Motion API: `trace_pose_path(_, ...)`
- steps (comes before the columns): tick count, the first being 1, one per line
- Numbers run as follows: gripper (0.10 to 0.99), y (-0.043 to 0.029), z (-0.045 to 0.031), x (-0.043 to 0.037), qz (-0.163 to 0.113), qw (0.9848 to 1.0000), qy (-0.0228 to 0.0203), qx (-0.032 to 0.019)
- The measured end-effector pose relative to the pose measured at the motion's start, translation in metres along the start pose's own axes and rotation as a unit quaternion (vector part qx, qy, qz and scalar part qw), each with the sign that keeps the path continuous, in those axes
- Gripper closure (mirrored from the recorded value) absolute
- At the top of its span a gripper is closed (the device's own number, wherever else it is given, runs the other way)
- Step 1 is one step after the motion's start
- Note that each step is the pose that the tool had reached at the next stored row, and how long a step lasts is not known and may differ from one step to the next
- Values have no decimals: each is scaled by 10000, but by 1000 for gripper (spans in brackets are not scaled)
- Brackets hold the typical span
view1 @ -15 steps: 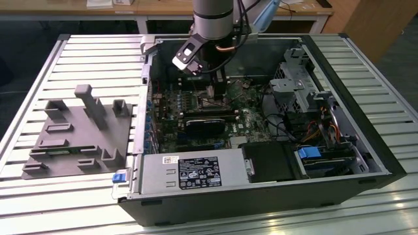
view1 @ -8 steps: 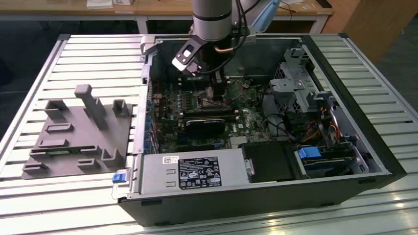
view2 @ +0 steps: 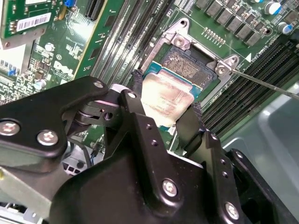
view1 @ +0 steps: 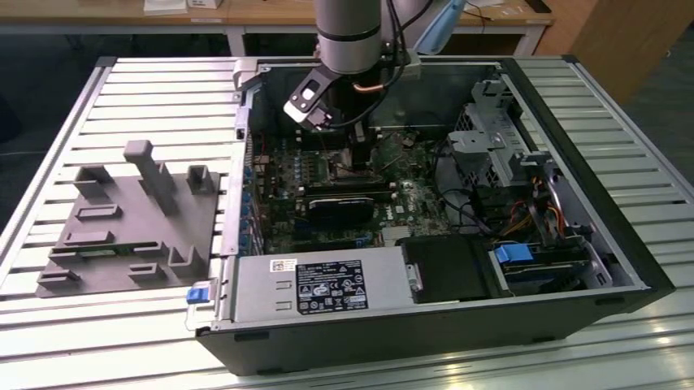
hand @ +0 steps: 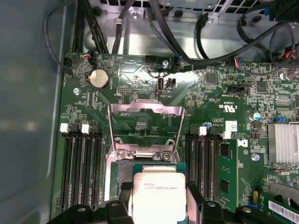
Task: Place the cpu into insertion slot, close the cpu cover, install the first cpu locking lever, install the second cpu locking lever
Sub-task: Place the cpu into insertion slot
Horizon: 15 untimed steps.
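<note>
I have the end effector (view2: 166,97) pinching the cpu (hand: 159,193) by two opposite edges. One black finger (view2: 188,125) presses against each side, and the chip's silvery-tan lid faces the cameras. In both wrist views the chip hangs over the insertion slot (view2: 190,63) and covers the nearer part of it. The farther part of the socket's pin field lies bare. I cannot tell whether the chip touches the socket. The cpu cover (hand: 145,110) stands swung open at the socket's far side, and green board shows through its square window. A thin metal locking lever (view2: 266,85) angles away past one socket corner. Long black memory slots (hand: 81,168) flank the socket on both sides, and a coin battery (hand: 99,78) sits beyond the cover.

In the exterior view the arm (view1: 349,32) comes down from twelve o'clock into the open computer case (view1: 434,333), over the motherboard (view1: 292,175). The power supply (view1: 314,284) fills the case's six o'clock side. A grey fixture (view1: 130,219) lies at nine o'clock of the case on the slatted surface (view1: 607,97), well apart from the arm.
</note>
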<state>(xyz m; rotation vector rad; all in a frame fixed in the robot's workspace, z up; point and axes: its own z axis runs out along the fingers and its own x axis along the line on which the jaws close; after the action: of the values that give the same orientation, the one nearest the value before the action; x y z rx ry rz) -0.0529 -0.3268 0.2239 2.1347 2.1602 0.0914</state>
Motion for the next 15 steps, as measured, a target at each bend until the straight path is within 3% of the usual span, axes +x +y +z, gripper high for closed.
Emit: trace_pose_path(15, 549, -35, 120, 61, -1, 10000, -7, -1)
